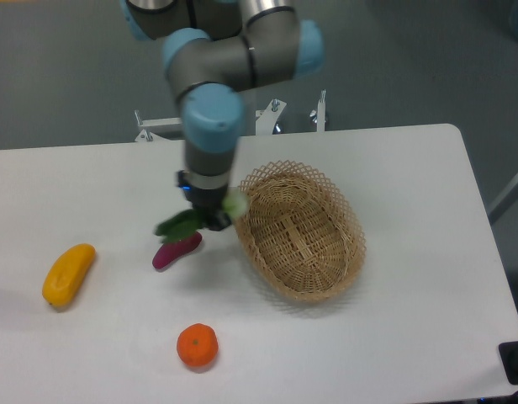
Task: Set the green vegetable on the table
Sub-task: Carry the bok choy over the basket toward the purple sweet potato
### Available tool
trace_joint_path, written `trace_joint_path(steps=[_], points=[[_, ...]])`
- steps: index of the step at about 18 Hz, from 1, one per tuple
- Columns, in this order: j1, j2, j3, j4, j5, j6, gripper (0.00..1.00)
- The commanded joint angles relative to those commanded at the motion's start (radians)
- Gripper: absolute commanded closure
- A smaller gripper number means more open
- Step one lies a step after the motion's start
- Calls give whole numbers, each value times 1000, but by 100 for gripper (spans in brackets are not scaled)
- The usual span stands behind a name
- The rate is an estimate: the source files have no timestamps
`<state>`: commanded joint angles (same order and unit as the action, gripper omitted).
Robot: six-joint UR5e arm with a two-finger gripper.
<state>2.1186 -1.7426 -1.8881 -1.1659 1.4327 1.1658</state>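
Was bright and evenly lit, with soft faint shadows on the table [393,337]; a bit blurry around the arm [210,126].

White table [410,337]: basket [299,230], sweet potato [177,251], mango [68,273], orange [197,346].

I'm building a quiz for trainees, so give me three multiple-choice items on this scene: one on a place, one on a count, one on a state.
1. Where is the green vegetable?
A. In the basket
B. Held left of the basket, above the purple sweet potato
C. Beside the orange

2. How many items lie on the table left of the basket?
A. One
B. Three
C. Five

3. The end effector is:
A. Shut on the vegetable
B. Open and empty
C. Out of view

B: it hangs over the sweet potato. B: yellow fruit, sweet potato, orange. A: the vegetable hangs from it.
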Motion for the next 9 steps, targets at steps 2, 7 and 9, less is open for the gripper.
trace_joint_path(steps=[2,7,9], points=[[-18,6,-34,15,-41,2,85],[-80,11,-109,52,-67,2,65],[-91,6,-121,75,-66,3,42]])
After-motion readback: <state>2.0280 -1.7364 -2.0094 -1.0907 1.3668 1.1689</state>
